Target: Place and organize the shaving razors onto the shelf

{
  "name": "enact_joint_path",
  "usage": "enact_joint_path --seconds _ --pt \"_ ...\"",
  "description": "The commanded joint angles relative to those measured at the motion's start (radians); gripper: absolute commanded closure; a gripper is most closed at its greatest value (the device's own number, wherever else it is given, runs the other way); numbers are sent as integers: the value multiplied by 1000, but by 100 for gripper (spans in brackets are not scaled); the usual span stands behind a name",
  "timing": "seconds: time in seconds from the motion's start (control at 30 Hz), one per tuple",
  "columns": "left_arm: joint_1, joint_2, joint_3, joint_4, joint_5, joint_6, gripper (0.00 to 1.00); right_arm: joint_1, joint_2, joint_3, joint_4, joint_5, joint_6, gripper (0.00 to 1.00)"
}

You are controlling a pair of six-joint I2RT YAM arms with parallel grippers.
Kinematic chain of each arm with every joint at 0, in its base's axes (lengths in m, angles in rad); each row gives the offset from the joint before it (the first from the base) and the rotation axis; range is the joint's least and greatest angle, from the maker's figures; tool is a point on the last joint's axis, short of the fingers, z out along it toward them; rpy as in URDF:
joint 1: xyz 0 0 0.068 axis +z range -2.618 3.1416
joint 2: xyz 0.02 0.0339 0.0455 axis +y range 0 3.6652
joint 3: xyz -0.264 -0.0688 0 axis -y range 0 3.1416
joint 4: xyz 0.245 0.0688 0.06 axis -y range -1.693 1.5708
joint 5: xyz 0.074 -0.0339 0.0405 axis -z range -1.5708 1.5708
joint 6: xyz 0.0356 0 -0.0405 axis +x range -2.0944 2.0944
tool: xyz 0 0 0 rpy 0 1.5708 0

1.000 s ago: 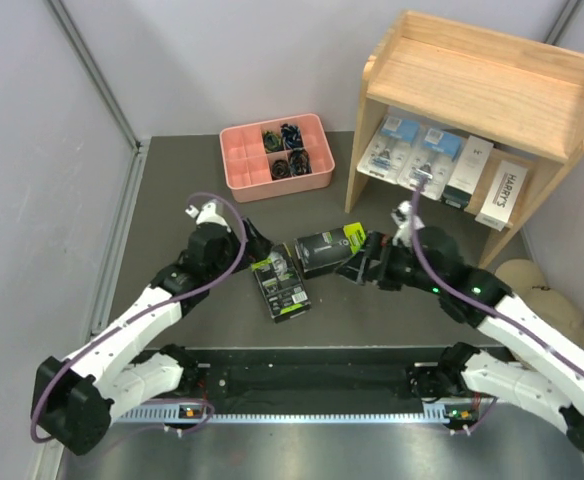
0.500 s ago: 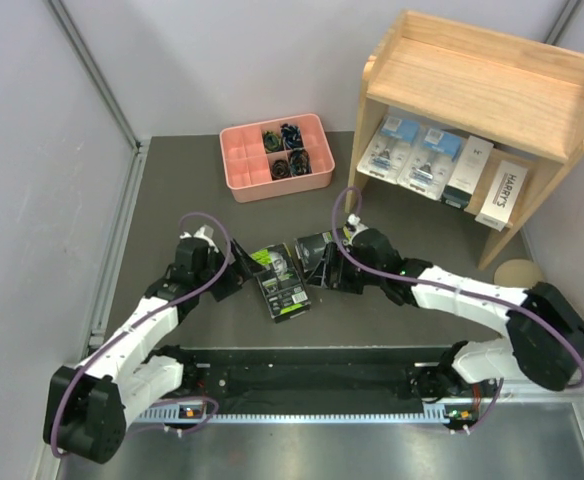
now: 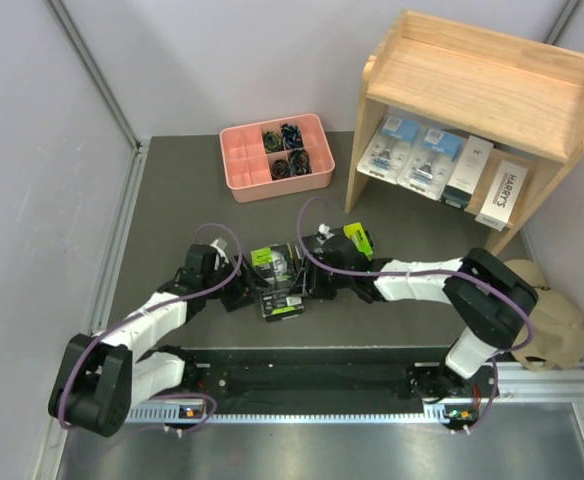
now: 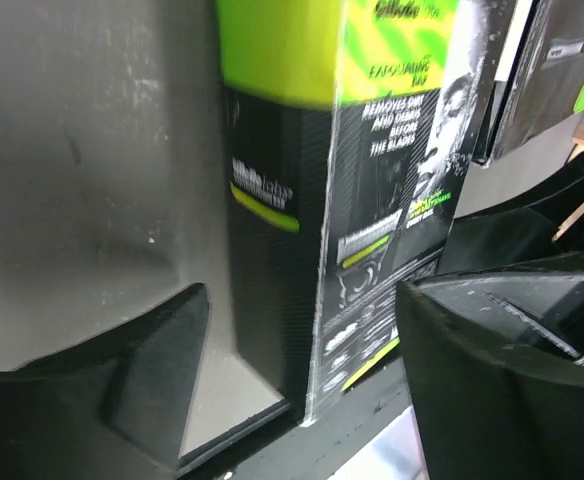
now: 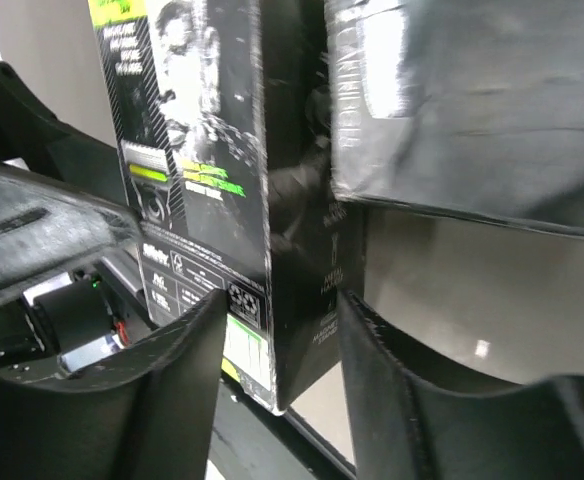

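Note:
A black box with a lime-green end (image 3: 275, 283) lies flat on the dark table between my two grippers. My left gripper (image 3: 242, 290) straddles it from the left, open, with a gap beside the box (image 4: 372, 200). From the right, my right gripper (image 3: 307, 282) is closing around that box (image 5: 222, 150), not yet holding it. A second black box (image 3: 344, 243) lies just behind it, partly under the right arm. On the lower tier of the wooden shelf (image 3: 472, 80) sit two blue-carded blister packs (image 3: 390, 145) (image 3: 434, 155) and two white boxes (image 3: 469, 170) (image 3: 502, 193).
A pink divided tray (image 3: 277, 155) with small dark items stands at the back, left of the shelf. The shelf's top tier holds nothing. Grey walls close in at the left and the back. A beige object (image 3: 552, 320) lies at the far right.
Both arms have swung in to the nearer black box. The right gripper left the second box, moved left and narrowed onto the nearer one. The left gripper narrowed a little.

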State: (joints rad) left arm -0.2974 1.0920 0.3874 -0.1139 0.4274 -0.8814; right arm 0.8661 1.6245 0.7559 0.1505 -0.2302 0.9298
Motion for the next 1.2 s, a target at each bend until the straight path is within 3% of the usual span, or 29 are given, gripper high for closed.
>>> enact_joint_path --seconds 0.0,0.07,0.23,0.47,0.63,0.8,1.17 --pt "-43 8 -24 143 5 -22 30 48 40 71 78 -6 17 55" --pt "-91 31 -30 167 -15 -33 36 59 46 75 81 -8 20 58" --pt "-225 94 -35 246 -42 -76 66 88 44 82 80 -14 18 62" --pt "-368 -56 10 119 -183 -113 68 146 -3 117 -5 -28 -8 64" --pt "-445 -193 36 -12 -205 -149 68 208 -40 167 -116 -11 -22 64" --pt "-558 -326 14 -88 -235 -234 72 296 -67 209 -196 -1 -11 64" --pt "-805 -579 5 -345 -418 -422 70 468 -110 241 -313 40 55 62"
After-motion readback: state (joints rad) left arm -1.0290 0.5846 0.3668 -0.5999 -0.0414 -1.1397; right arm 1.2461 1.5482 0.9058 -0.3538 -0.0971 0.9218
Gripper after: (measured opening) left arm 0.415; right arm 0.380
